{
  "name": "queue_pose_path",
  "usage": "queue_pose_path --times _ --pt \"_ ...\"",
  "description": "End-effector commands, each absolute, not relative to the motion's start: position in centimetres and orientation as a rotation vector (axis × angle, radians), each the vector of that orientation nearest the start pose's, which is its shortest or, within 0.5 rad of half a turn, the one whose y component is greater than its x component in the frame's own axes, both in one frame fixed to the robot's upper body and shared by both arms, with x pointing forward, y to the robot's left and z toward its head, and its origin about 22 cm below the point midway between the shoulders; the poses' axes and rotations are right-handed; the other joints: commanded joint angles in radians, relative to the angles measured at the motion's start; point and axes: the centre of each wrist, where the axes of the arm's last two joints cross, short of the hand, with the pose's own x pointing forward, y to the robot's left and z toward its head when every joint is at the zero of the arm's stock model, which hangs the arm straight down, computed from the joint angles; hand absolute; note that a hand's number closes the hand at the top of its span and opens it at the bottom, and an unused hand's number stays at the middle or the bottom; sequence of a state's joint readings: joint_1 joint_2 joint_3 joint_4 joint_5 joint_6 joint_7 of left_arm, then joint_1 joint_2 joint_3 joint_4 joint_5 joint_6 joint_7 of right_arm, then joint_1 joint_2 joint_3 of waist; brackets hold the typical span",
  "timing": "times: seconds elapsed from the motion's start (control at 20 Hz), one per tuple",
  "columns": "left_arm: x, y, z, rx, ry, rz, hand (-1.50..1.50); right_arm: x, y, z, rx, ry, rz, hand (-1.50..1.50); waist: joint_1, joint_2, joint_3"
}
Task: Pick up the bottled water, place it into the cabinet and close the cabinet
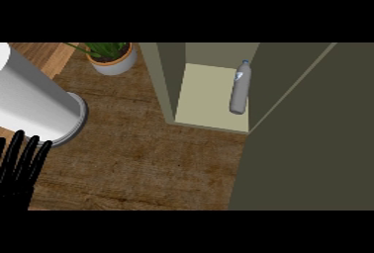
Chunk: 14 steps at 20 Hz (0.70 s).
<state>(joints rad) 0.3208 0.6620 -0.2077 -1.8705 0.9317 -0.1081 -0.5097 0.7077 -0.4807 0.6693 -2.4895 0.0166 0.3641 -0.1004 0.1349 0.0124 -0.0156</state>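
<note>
The water bottle (240,88), clear grey with a pale cap, lies inside the open cabinet (166,84), resting on its cream shelf against the right inner wall. The cabinet door (306,143), a large olive-grey panel, stands open and fills the right side of the view. My left hand (18,168) shows at the lower left edge with straight fingers pointing up, holding nothing, far from the cabinet. The right hand does not show anywhere.
A tall white cylinder (33,99) stands on the brown counter (146,163) at the left. A potted plant (111,57) in a grey pot sits at the back, left of the cabinet.
</note>
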Motion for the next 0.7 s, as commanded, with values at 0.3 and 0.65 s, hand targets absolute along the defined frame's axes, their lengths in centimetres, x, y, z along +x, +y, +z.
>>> queue_pose_path --times 0.3,0.65 --pt "16.0 33.2 6.0 -0.534 -1.858 0.098 -1.50 5.7 -17.0 13.3 0.908 -1.616 0.818 1.50 0.074 0.018 -0.003" --pt "16.3 33.1 6.3 -0.578 -1.846 0.079 -1.50 7.2 -18.1 14.4 0.826 -1.623 1.097 -1.50 0.118 0.021 -0.012"
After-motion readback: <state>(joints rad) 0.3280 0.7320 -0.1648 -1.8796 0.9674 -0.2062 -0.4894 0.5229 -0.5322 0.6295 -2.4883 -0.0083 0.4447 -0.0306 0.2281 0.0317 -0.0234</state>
